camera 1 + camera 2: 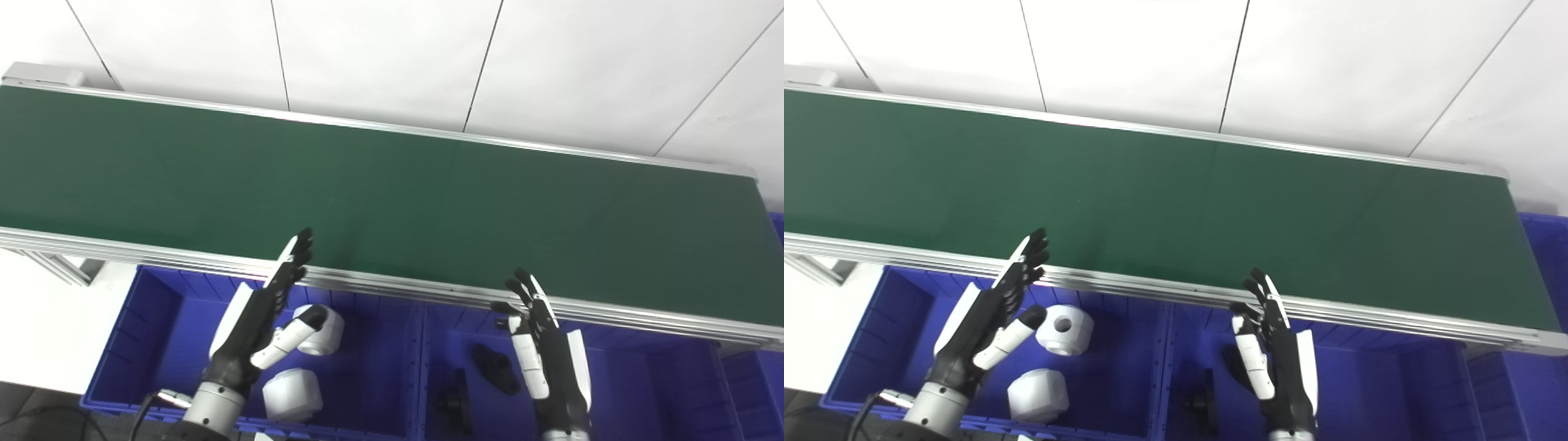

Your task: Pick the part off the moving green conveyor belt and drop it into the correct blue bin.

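Note:
The green conveyor belt [392, 202] runs across the view and no part shows on it. My left hand [260, 318] is open and empty, fingers stretched up to the belt's near rail, above the left blue bin [153, 343]. Two white parts [318, 331] [293, 395] lie in that bin. My right hand [545, 349] is open and empty, above the middle blue bin [625, 392], its fingertips reaching over the rail. Two black parts [496, 367] [454, 401] lie in the middle bin.
The belt's aluminium near rail [429, 294] runs between the bins and the belt. Another blue bin [756, 380] stands at the far right. A white tabletop [43, 331] lies left of the bins. A white tiled floor [392, 55] lies behind the belt.

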Robot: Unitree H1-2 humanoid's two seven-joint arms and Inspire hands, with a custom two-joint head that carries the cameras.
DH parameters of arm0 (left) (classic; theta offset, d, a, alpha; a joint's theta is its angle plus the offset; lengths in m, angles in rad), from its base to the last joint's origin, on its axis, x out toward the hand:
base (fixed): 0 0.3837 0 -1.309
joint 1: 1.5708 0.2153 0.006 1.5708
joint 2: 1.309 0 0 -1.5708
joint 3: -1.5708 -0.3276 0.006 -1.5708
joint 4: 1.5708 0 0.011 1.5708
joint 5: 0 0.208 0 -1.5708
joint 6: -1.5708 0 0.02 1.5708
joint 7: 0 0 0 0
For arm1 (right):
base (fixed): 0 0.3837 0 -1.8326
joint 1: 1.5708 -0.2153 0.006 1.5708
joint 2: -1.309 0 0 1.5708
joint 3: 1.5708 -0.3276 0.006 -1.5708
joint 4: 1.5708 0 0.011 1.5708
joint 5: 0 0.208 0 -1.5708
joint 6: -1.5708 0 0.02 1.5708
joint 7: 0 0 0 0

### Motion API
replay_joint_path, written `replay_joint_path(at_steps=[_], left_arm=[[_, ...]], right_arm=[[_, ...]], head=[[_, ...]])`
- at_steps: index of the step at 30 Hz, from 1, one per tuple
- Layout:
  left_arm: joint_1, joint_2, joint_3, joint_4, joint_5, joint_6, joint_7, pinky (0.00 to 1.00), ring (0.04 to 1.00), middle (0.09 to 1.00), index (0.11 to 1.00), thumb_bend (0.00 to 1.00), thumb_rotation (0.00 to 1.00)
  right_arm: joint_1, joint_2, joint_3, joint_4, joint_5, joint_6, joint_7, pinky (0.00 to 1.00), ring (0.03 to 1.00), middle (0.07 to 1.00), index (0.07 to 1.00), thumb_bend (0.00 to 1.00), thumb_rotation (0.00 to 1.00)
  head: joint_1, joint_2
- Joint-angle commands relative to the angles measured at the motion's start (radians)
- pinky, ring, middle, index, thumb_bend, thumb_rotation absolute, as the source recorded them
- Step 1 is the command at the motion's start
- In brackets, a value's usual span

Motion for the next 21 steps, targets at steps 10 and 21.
replay_joint_path(at_steps=[10,21], left_arm=[[-0.053,0.01,0.011,0.049,-0.014,-0.111,0.048,0.98,0.998,1.0,1.0,0.65,0.85],[-0.065,0.031,0.022,0.057,-0.022,-0.123,0.052,0.95,0.983,1.0,1.0,0.61,0.87]], right_arm=[[-0.021,0.034,0.012,0.007,-0.007,-0.022,-0.02,0.72,0.782,0.903,0.926,0.73,0.97],[-0.04,0.045,0.027,0.048,-0.027,-0.042,-0.048,0.7,0.781,0.896,0.914,0.71,0.96]], head=[[-0.078,0.009],[-0.213,-0.016]])
